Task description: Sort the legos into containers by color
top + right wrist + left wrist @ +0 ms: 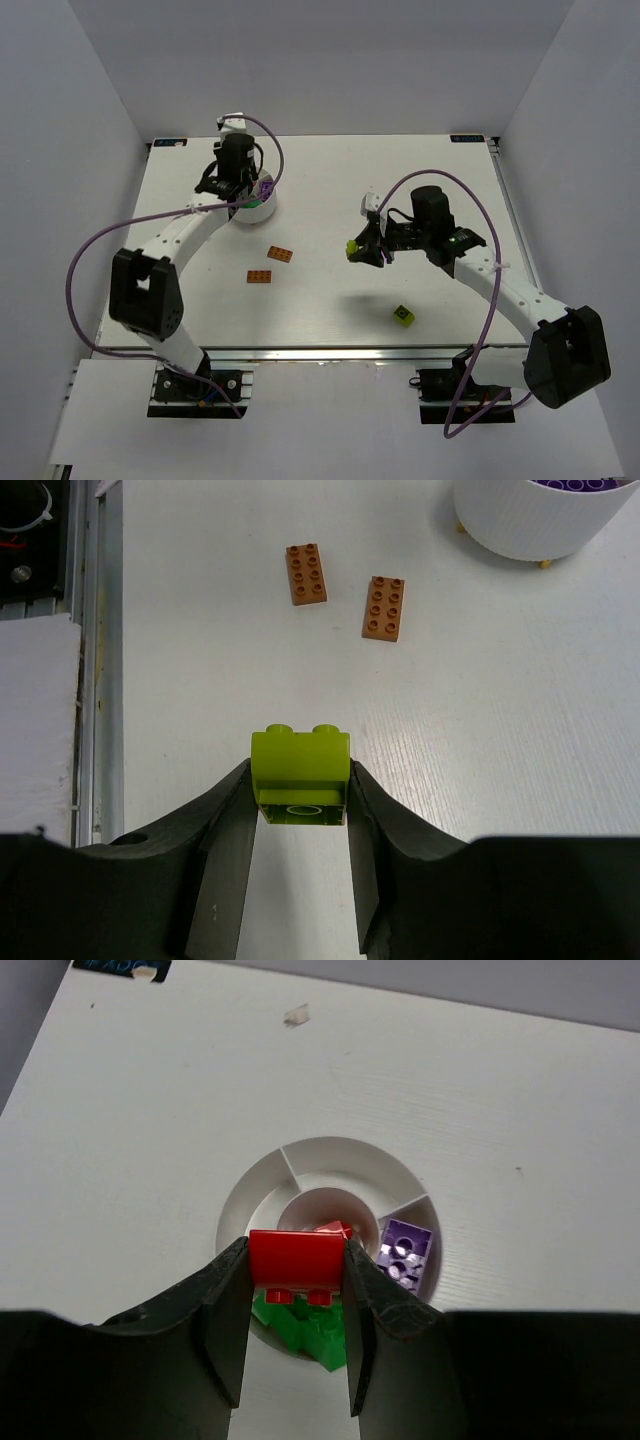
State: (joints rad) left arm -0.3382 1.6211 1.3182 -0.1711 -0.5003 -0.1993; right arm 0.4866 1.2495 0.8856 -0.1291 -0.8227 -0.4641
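Left wrist view is the one that matters here: the red brick (295, 1253) is pinched end to end in the left gripper (297, 1272), long side running straight across the jaws, and it hangs right over the near half of the white dish (345, 1163). A purple brick (407, 1248) sits in the right-hand compartment. A green piece (300, 1322) shows just under the red one, and I honestly can't tell whether it's lying in the dish or stuck to the red. So I'd say the drop comes down to which divider the red is over, and that's hard to call from this angle. Over on the right, the right gripper (300, 815) is clamped on the lime-green block (300, 770), studs pointing away from the camera, held above bare table (330, 325) well apart from the dish. The two orange plates (306, 573) (384, 608) lie flat between it and the dish, closer to the left arm. The green cube (403, 315) sits near the front edge on the right arm's side. There's plenty of open table, but the left arm is hogging the space over the dish, so I'd hold the right one back.
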